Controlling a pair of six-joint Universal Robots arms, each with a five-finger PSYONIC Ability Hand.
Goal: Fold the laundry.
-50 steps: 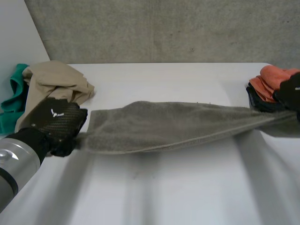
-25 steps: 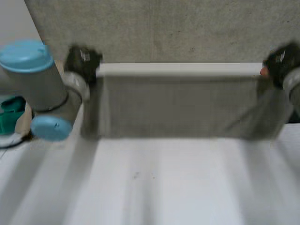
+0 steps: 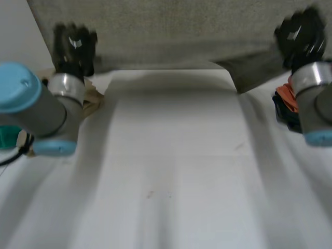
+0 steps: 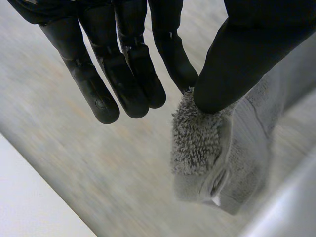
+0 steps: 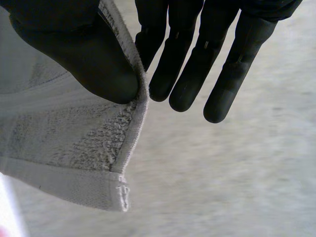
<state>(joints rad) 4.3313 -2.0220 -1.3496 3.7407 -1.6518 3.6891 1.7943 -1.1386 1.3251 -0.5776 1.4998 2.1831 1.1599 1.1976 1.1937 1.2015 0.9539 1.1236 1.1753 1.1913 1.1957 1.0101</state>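
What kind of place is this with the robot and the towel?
Probably a robot test room, not a home: a plain white table, the left hand and right hand pinching corners of a grey towel, and a beige heap and an orange heap of clothes waiting at the sides.

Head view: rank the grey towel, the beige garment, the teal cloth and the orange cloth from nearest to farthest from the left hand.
1. The grey towel, pinched at its corner by the left hand.
2. The beige garment, just beside the left arm.
3. The teal cloth, at the far left, partly hidden by that arm.
4. The orange cloth, opposite, by the right arm.
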